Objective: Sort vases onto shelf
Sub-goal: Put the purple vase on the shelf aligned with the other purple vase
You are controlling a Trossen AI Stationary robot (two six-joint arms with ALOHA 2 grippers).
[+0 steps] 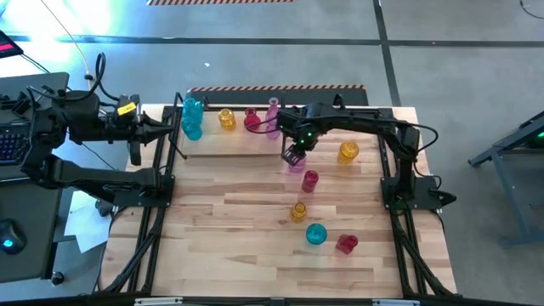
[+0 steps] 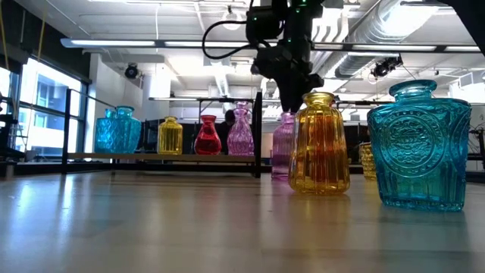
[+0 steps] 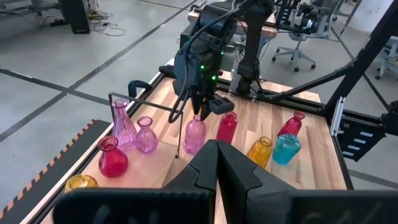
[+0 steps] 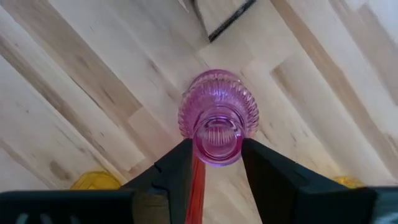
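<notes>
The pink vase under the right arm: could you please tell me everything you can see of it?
The pink vase is translucent ribbed glass with a rounded body, a short neck and an open round mouth. It stands upright on the wooden table, just off the end of the shelf, apart from the red vase. The right pincer hangs above it, one finger on each side of the neck; the wrist view shows them at the rim, though contact is uncertain.

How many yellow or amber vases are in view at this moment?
3. The yellow vase stands on the shelf; the amber vase stands on the tabletop right of the shelf; the small amber vase stands mid-table. None looks hidden.
</notes>
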